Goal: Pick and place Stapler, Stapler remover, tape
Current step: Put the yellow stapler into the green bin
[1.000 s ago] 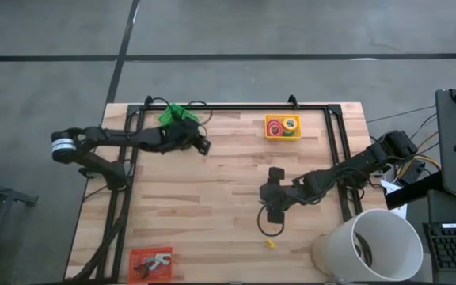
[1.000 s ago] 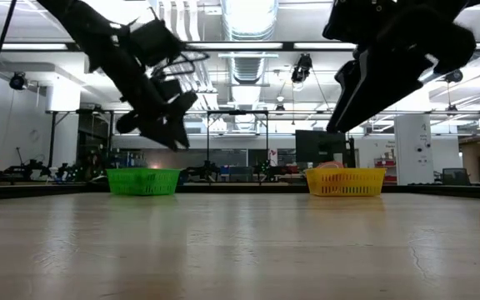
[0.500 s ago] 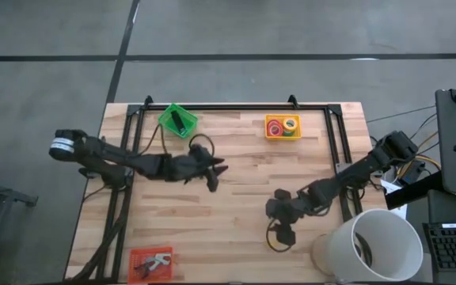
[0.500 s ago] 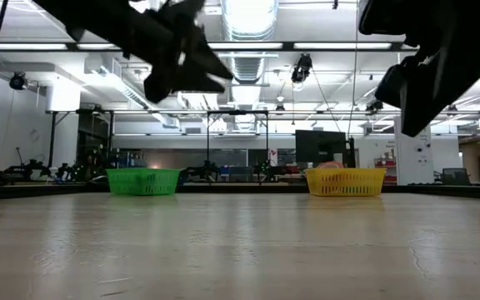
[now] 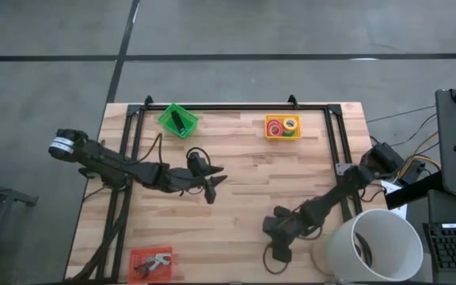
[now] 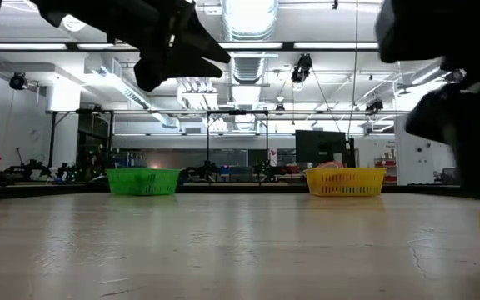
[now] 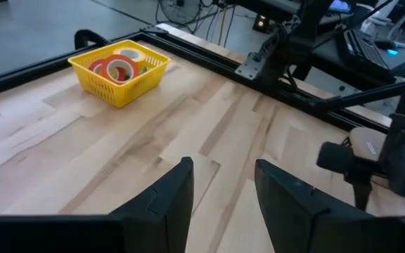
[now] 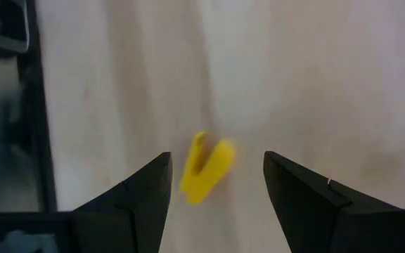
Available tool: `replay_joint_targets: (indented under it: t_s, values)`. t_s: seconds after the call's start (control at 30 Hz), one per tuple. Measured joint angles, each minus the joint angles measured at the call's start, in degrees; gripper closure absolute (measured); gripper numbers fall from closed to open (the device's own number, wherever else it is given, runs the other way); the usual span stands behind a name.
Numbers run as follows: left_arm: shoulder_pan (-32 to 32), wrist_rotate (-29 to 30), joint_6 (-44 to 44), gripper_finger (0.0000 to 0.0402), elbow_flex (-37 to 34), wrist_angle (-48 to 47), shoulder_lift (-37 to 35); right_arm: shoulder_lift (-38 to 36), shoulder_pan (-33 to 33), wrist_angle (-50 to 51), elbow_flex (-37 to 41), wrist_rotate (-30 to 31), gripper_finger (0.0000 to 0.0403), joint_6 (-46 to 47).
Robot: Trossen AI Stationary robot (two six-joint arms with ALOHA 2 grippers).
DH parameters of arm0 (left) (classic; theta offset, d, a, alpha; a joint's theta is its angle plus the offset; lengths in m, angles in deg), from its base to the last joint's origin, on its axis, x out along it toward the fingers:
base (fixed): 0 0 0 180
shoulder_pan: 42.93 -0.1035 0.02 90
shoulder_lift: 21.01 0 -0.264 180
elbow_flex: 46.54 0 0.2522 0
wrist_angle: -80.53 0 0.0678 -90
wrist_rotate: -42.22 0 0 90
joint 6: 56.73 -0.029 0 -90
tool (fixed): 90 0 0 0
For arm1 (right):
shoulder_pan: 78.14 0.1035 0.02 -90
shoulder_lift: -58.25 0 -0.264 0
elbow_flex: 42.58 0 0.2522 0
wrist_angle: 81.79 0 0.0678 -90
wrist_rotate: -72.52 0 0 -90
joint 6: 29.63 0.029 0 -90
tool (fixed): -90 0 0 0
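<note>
A black stapler (image 5: 178,120) lies inside the green basket (image 5: 167,119) at the far left. Tape rolls (image 7: 121,67) sit in the yellow basket (image 7: 129,90) at the far side. A small yellow claw-shaped stapler remover (image 8: 206,167) lies on the wood near the front edge. My right gripper (image 5: 279,247) hangs over it, open and pointing steeply down, one finger on each side and clear of it. In the high view this gripper hides the yellow piece. My left gripper (image 7: 223,181) is open and holds nothing above the table's middle (image 5: 212,188).
A red tray (image 5: 138,257) with pale metal pieces sits at the near left corner. A white bucket (image 5: 378,245) stands off the near right corner. A black frame (image 5: 335,142) runs along the table's far and side edges. Bare wood lies between the arms.
My left gripper has swung away from the green basket toward the table's middle and near side, rising a little; the stapler stays in the basket. My right gripper has gone toward the near edge and down, turning about its own axis, until it stands over the yellow stapler remover.
</note>
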Motion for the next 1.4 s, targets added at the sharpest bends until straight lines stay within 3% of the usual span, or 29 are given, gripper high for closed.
replay_joint_targets:
  t_s: [0.33,0.63,1.07,1.23,1.4]
  values:
    - [0.03,0.04,0.31,0.0248,0.00,0.01,0.02,7.30,3.05,2.48,-4.98,-0.43,0.0184,1.45]
    - [0.03,0.17,0.57,0.0248,-0.07,-0.38,0.04,8.71,3.62,7.81,-7.70,1.69,0.0190,0.05]
    - [0.16,-0.40,2.63,0.0248,-0.11,-0.25,0.04,8.80,4.16,8.82,-7.48,5.53,0.0268,-6.18]
    - [0.37,-1.36,12.91,0.0248,-0.11,-0.06,0.11,9.06,3.51,8.88,-8.67,11.87,0.0301,-12.67]
    - [2.20,-4.99,15.59,0.0248,-0.11,0.07,0.28,9.03,2.40,8.89,-10.86,17.45,0.0328,-19.32]
